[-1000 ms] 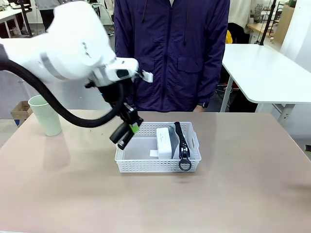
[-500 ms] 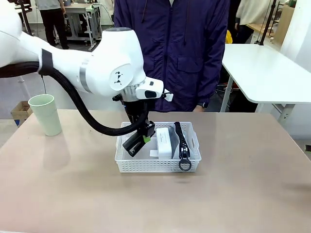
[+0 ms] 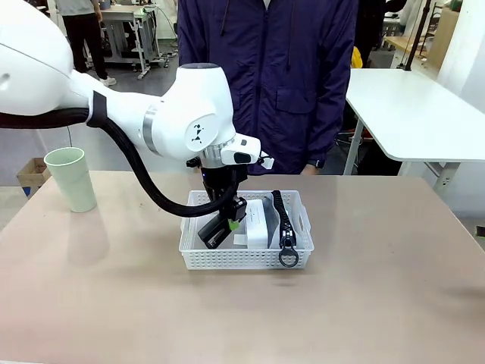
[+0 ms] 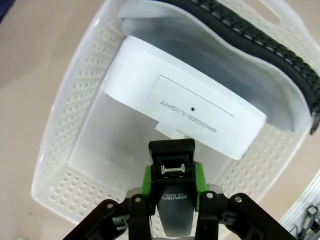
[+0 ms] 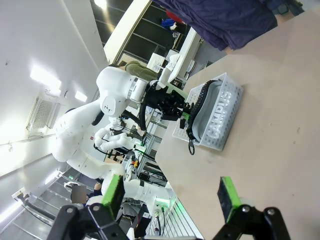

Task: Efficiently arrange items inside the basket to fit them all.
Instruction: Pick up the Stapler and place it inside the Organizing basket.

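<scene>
My left gripper [image 3: 224, 225] is shut on the small black stapler [image 3: 214, 234] and holds it tilted down inside the left part of the white basket [image 3: 198, 258]. In the left wrist view the stapler [image 4: 172, 201] sits between the green pads [image 4: 147, 181], just above the basket's bare floor [image 4: 110, 145]. The white box [image 4: 185, 107] stands on edge in the middle, and the grey pouch [image 4: 260, 95] with its black zipper lies to the right of it. The pale green cup [image 3: 70, 179] stands on the table far left. My right gripper [image 5: 171, 196] is open, well away from the basket [image 5: 222, 117].
A person in a dark purple jacket [image 3: 269, 83] stands at the far side of the table, right behind the basket. A white table [image 3: 417, 114] stands at the back right. Bare tabletop [image 3: 379, 303] lies in front of the basket and on either side of it.
My left arm has swung right and down, carrying the stapler from above the basket's left rim into the basket's left part.
</scene>
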Robot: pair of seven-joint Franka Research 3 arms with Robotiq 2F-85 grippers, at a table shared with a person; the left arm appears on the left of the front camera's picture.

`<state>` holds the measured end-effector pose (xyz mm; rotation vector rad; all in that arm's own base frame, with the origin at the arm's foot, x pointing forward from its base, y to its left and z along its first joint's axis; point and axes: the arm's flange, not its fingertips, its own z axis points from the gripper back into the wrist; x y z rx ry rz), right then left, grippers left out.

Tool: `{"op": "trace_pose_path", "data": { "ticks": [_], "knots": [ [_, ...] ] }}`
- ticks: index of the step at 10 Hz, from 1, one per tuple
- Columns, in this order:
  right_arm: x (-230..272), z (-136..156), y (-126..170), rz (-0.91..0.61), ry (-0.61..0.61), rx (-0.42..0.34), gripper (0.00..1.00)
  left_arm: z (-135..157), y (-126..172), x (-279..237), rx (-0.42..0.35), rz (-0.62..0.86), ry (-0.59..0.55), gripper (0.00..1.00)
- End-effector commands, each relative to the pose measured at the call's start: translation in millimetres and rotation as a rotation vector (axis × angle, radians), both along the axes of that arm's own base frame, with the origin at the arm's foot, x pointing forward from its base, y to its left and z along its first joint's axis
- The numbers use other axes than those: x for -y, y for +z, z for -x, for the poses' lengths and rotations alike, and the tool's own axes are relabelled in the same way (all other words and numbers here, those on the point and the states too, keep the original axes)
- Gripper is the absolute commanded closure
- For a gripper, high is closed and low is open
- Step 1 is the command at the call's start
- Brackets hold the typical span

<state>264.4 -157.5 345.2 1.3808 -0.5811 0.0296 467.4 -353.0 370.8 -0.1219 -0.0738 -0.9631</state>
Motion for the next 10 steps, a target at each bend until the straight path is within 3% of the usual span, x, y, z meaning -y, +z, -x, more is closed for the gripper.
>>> {"op": "trace_pose_path", "data": {
  "ticks": [1,10],
  "knots": [
    [-1,1,4,-0.017,-0.008,0.001,0.0,-9,0,4,0.027,-0.047,0.071,0.63],
    [-1,1,4,-0.017,-0.008,0.001,0.0,-22,-25,3,0.004,-0.131,0.13,0.63]
  ]
}}
